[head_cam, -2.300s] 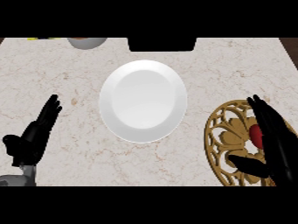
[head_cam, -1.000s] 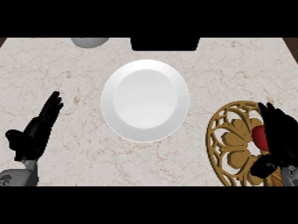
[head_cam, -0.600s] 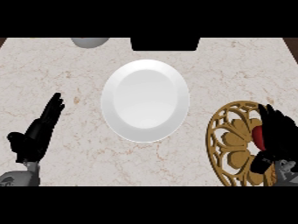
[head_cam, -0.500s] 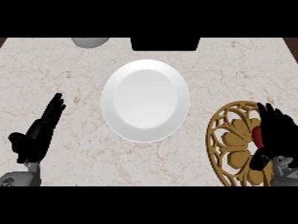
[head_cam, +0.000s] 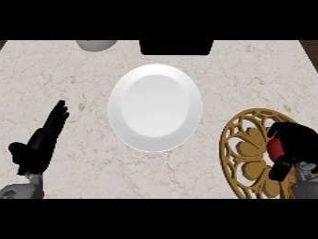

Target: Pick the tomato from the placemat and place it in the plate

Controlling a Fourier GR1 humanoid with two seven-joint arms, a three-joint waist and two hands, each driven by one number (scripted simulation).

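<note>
Step in hand: grasp. Your right hand (head_cam: 298, 147) sits curled over red tomato (head_cam: 275, 148) on gold openwork placemat (head_cam: 247, 154), lower right; tomato mostly hidden, only red sliver showing. White plate (head_cam: 155, 107) lies centre of counter, apart from placemat. Left hand (head_cam: 41, 142) rests open, lower left. Next, likely: lift tomato clear, carry left to plate, set down.

Counter (head_cam: 65, 79): pale veined marble look, smooth. Plate (head_cam: 155, 107), at the counter's middle: white, glossy, like glazed ceramic. Placemat (head_cam: 247, 154), right of the plate: golden openwork, wood-like, matt. Tomato (head_cam: 275, 148), on the placemat: red, smooth skin.
</note>
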